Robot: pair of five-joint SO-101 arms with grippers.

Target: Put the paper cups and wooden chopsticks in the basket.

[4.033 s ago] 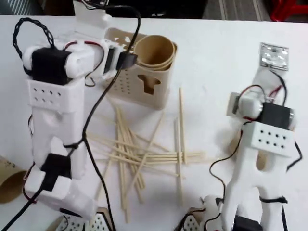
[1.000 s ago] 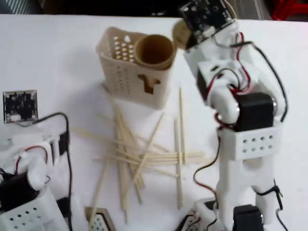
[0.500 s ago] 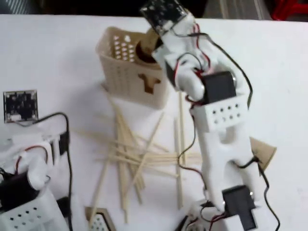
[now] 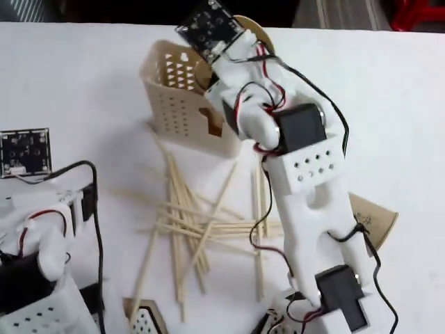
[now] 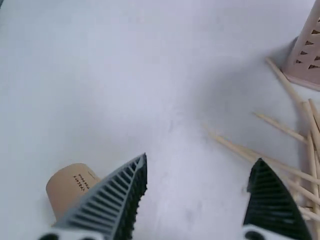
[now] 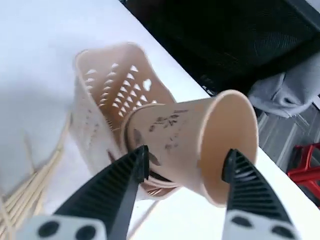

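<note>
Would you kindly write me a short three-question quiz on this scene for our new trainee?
1. True or false: the wooden chopsticks already stand in the basket.
2. What does the right claw hold over the basket? A) a chopstick B) a paper cup C) nothing
3. Fill in: the fingers of the left claw are ___ (open or shut).

Key
1. False: they lie scattered on the table.
2. C: the cup is tilted on its side in the basket.
3. Open.
</note>
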